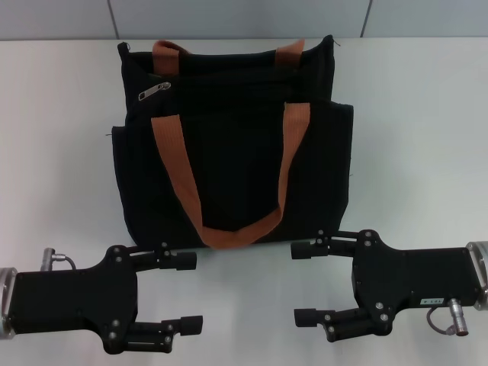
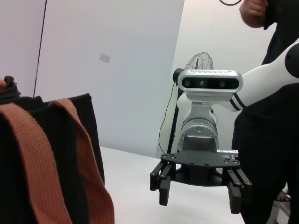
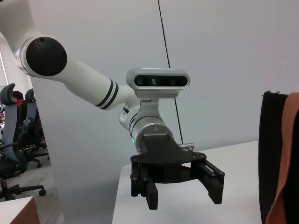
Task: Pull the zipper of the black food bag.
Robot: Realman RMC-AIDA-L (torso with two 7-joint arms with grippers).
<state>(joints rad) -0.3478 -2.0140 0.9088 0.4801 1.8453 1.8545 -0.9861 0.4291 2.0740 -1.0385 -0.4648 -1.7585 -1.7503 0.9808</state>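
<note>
Zipper (image 1: 155,91) sits at the bag's (image 1: 236,145) 10 o'clock corner, lying slantwise, up at 12 from the nearer left gripper (image 1: 188,293); both jaws wide, right gripper (image 1: 303,283) too.

A white table (image 1: 412,114) stands by pale grey walls (image 3: 224,56); black office chairs (image 3: 14,140) and a fan (image 2: 200,60) beyond.

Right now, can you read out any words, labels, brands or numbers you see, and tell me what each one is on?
No text can be read in these views.
Right gripper: a small white label on its black body, print too small to read.
Bag: no brand or label shows on the fabric or straps.
Zipper: no marking can be made out.
Left gripper: no label shows.
</note>
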